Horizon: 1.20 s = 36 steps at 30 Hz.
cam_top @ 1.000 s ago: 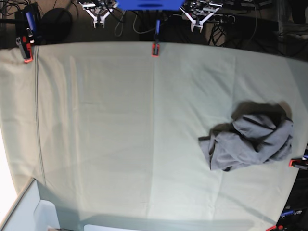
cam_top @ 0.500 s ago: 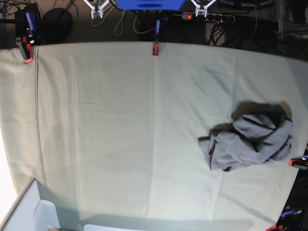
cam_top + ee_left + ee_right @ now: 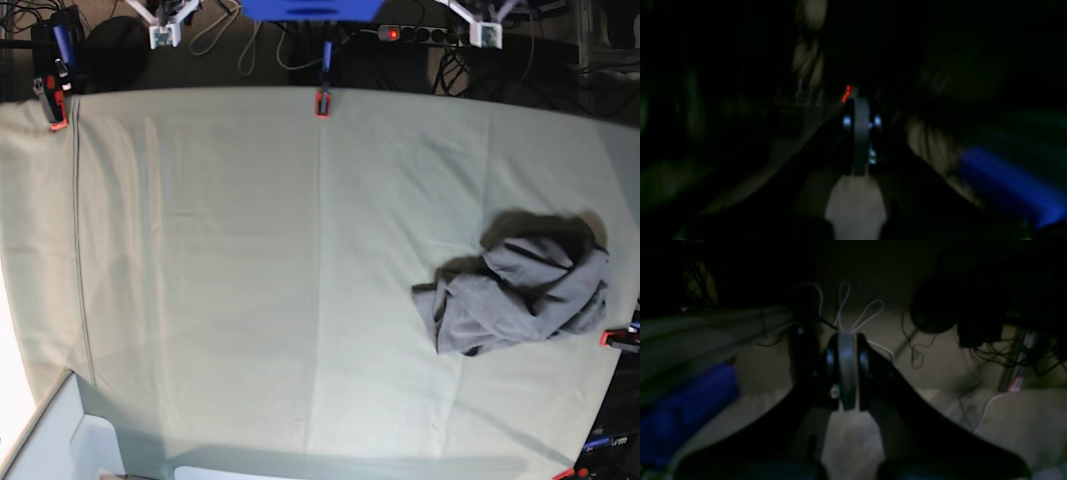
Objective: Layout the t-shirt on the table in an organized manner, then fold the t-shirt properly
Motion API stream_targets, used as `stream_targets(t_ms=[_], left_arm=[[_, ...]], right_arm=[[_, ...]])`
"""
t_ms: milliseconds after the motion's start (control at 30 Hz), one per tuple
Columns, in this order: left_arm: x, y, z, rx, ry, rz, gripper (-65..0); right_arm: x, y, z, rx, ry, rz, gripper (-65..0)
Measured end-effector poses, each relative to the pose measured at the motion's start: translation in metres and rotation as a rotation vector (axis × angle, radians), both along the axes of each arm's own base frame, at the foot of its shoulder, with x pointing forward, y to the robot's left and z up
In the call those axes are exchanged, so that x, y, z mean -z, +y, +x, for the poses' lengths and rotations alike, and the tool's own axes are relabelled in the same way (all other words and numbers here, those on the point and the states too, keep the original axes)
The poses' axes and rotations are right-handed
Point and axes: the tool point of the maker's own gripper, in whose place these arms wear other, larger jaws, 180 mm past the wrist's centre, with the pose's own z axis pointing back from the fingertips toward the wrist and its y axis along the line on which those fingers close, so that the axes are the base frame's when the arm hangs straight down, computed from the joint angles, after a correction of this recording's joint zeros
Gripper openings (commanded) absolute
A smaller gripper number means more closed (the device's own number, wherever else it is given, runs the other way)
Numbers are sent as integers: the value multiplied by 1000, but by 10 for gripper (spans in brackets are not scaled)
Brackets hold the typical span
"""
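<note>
The grey t-shirt [image 3: 520, 295] lies crumpled in a heap on the right side of the table [image 3: 250, 250], close to its right edge. The table is covered in pale grey-green cloth. Both arms are beyond the far edge, far from the shirt. My right gripper [image 3: 165, 33] is at the top left and my left gripper [image 3: 485, 33] is at the top right. In the right wrist view the gripper [image 3: 847, 373] has its jaws together and holds nothing. In the dark, blurred left wrist view the gripper [image 3: 860, 133] also looks shut and empty. Neither wrist view shows the shirt.
Red clamps hold the cloth at the far edge [image 3: 322, 103], the far left corner [image 3: 57, 118] and the right edge [image 3: 612, 338]. A blue bar [image 3: 310, 8] and cables lie behind the table. A white box corner [image 3: 60, 440] stands at the front left.
Both grippers have moved outward along the far edge, the right one to the view's left and the left one to the view's right. The shirt has not moved.
</note>
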Motion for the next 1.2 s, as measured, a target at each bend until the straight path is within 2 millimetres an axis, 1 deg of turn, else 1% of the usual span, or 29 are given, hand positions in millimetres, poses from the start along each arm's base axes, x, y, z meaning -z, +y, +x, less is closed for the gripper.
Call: stream_targets(t_ms=[33,133,300,367,400,467,500,567,633,667,767,800,833,900,967,1033,1133,1200], left_arm=[[-11,1,7,10,-30,3,-650],[-37,-3,17,17,-87,-21,-650],[-60,-10,35,-8,-153,-83,-650],[-66,-11,41,-36,-171,-113,-650],[-68,-12,42,-49,-175,-129,-650],[-71,-13,49,-69,-189,-154,-650],[-73,-14,55,-79,-197,-168,-650],[-82,-16,74,-92,-246,-192,-650],[-94,-16,94,-114,-309,-221,-649],[-98,-17,101,-125,-324,-241,-649],[-105,-19,113,-146,-350,-271,-649],[-107,-19,115,-152,-357,-277,-642],[-110,-19,118,-150,-367,-277,-625],[-115,-15,124,-157,-386,-276,-561],[-118,-2,127,-182,-406,-253,-466],[-119,8,128,-201,-412,-235,-401],[-120,22,130,-223,-423,-208,-375],[-125,33,139,-240,-448,-188,-374]], right_arm=[[-10,1,5,-1,-6,2,-650],[-48,2,34,-13,-104,-1,-650],[-111,8,84,-26,-288,6,-650],[-131,10,100,-32,-356,4,-650],[-136,11,107,-35,-385,7,-650],[-133,12,118,-34,-387,10,-650],[-132,12,124,-33,-387,10,-650],[-141,18,143,-41,-435,22,-650],[-145,31,158,-59,-456,50,-650],[-149,41,166,-75,-477,71,-650],[-153,71,177,-132,-477,130,-646],[-155,81,180,-150,-478,149,-623],[-157,91,185,-171,-479,165,-598],[-163,113,196,-226,-480,196,-541],[-174,137,206,-288,-501,231,-490],[-180,155,211,-336,-503,253,-450],[-187,177,213,-392,-501,284,-415],[-194,186,217,-393,-521,305,-405]])
